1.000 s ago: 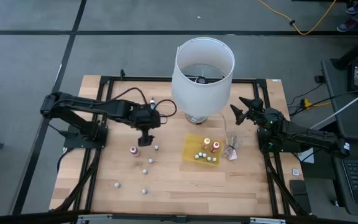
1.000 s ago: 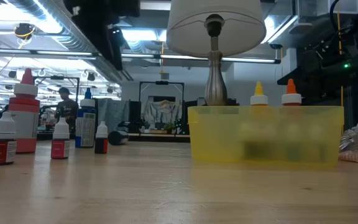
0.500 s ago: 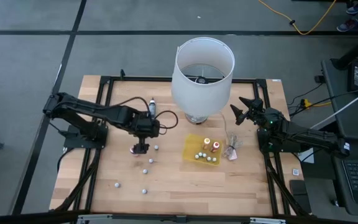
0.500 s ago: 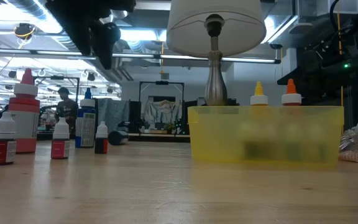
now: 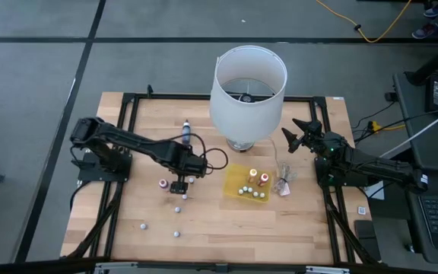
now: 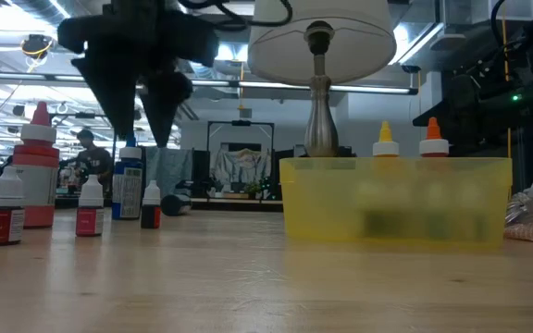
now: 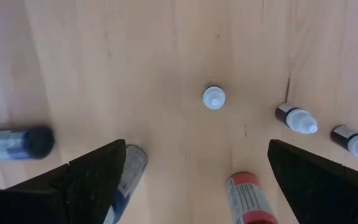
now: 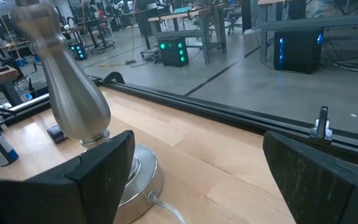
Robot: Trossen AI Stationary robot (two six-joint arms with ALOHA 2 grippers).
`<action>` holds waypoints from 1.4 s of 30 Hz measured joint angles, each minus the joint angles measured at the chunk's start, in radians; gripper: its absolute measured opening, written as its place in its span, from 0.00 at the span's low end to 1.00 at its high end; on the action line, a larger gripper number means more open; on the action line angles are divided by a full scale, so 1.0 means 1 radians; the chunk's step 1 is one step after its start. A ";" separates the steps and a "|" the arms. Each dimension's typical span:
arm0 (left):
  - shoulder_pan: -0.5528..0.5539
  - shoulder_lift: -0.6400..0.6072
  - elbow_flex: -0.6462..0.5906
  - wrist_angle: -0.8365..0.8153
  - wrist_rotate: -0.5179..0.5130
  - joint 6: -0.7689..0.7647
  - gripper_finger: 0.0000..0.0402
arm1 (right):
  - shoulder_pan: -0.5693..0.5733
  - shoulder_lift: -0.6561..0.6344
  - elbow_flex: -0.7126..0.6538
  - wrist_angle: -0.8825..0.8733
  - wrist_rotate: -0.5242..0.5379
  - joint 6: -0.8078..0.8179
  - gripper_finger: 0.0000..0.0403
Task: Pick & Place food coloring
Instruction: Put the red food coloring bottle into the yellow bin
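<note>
Several food coloring bottles [image 5: 177, 208] stand scattered left of centre on the counter [image 5: 204, 228]. Left hand [image 5: 179, 187] hovers above them, fingers wide apart, holding nothing. Descending off-centre could topple neighbouring bottles. Right hand [image 5: 289, 135] waits open, upper right.

The room is bright. Long ceiling lights [image 6: 81, 65] shine white from above and behind. The wooden table [image 5: 211, 228] is lit evenly, with only small soft shadows. From table height, the yellow tray [image 6: 396, 199] up close looks fuzzy, and the left gripper [image 6: 142, 83] is just a dark shape against the lights. In both wrist views the close fingers [image 7: 86, 180] look black and blurry. The metal lamp stem [image 8: 67, 81] has a soft shine.
</note>
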 joint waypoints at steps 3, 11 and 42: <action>-0.007 0.031 0.000 0.034 0.001 0.005 0.97 | 0.000 0.000 0.000 0.000 0.000 0.000 0.88; -0.003 0.114 0.000 0.099 0.017 0.024 0.97 | 0.000 0.000 0.000 0.000 0.000 0.001 0.88; 0.016 0.198 -0.001 0.109 0.035 0.023 0.72 | 0.000 0.000 0.000 0.000 0.000 0.001 0.88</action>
